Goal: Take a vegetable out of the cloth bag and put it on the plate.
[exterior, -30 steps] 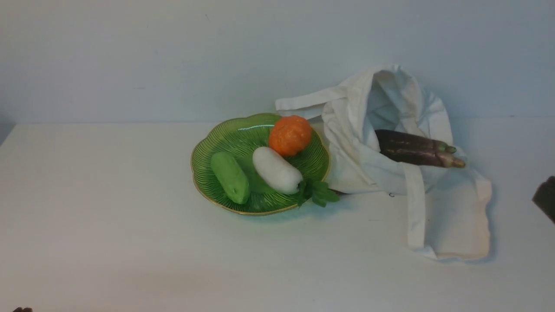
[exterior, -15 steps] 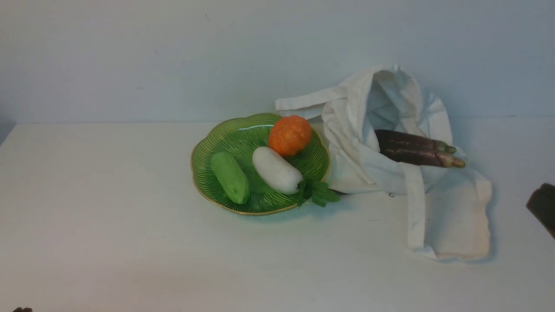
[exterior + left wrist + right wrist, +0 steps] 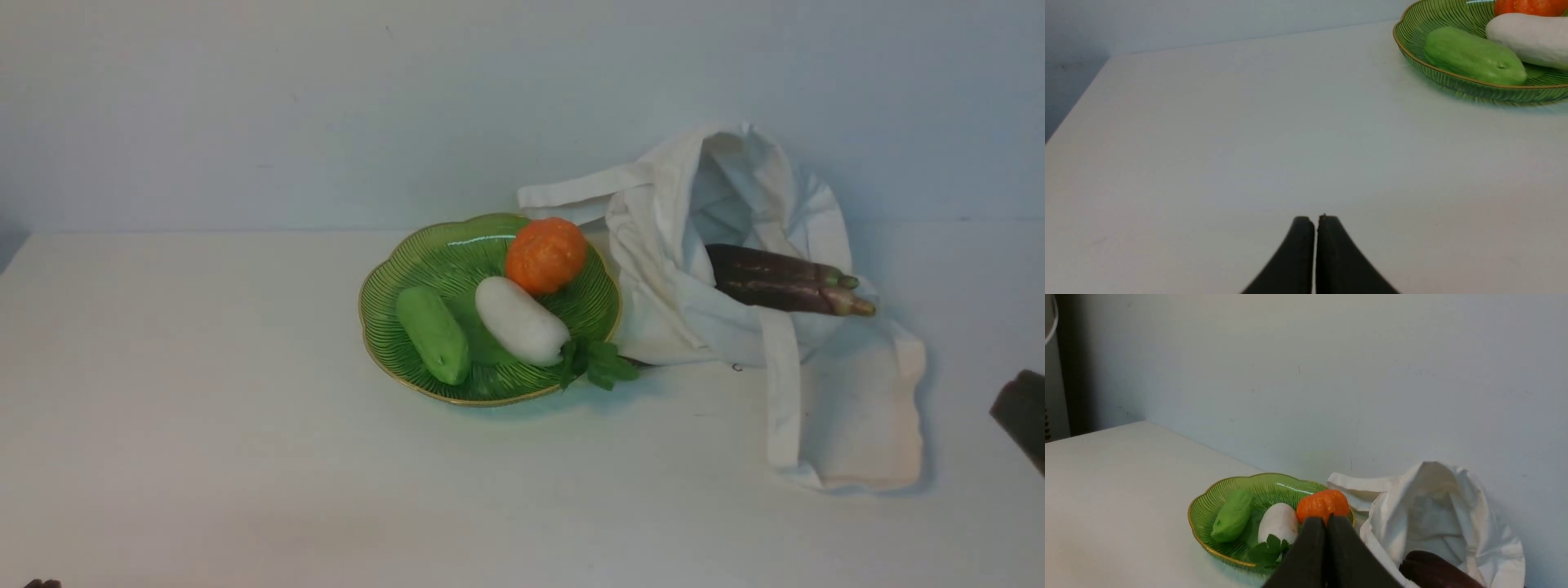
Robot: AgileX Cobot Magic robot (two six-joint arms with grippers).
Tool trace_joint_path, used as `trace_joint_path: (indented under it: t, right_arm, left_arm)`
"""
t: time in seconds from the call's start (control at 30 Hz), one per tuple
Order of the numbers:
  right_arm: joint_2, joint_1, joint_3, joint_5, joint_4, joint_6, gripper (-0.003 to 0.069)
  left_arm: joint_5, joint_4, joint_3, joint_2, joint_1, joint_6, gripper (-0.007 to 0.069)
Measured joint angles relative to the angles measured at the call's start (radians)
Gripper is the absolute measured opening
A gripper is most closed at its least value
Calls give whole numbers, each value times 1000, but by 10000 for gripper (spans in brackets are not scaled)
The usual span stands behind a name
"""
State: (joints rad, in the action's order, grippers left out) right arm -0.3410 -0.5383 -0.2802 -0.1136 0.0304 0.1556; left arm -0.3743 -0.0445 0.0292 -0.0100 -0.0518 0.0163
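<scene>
Cucumber lay on plate beside radish, orange; eggplants poked from cloth bag; left claw, right claw pinched together, empty.

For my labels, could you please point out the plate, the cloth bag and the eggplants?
plate (image 3: pixel 380 314), front view, bare ribbed left wall.
cloth bag (image 3: pixel 849 408), front view, flat lower panel.
eggplants (image 3: pixel 775 282), front view, middle of the pair.

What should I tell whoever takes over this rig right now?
Left gripper: shut, empty, over the table.
Right gripper: shut, empty, off to the right of the bag.
Cucumber lies on the plate beside a radish and a round orange piece.
Two eggplants poke out of the bag.
Done: cucumber plated.
Left: probably nothing, unless eggplants are wanted too.
</scene>
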Motion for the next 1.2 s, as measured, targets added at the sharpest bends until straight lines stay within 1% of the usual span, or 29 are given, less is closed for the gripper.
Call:
trace_joint_path:
  t: [0.03,0.07,0.23,0.33,0.37,0.43,0.53,0.73,0.9,1.2]
  right_arm:
    - [4,0,4,0,0,0,-15]
    - [45,23,50,0,0,-2,-15]
    - [153,166,167,-24,-4,-47,-15]
    - [211,242,217,-42,-19,-59,-15]
    - [221,254,220,-44,-21,-61,-15]
    - [275,317,266,-52,-30,-75,-15]
    - [310,360,294,-59,-30,-78,-15]
    - [344,404,309,-118,-30,-78,-15]
    - [352,442,308,-233,-22,-79,-15]
    - [352,507,306,-249,-15,-79,-15]
  left_arm:
    - [0,0,0,0,0,0,-5]
    - [0,0,0,0,0,0,-5]
    - [0,0,0,0,0,0,-5]
    - [0,0,0,0,0,0,-5]
    - [0,0,0,0,0,0,-5]
    - [0,0,0,0,0,0,-5]
    - [0,0,0,0,0,0,-5]
    - [0,0,0,0,0,0,-5]
    - [0,0,0,0,0,0,-5]
    - [0,0,0,0,0,0,-5]
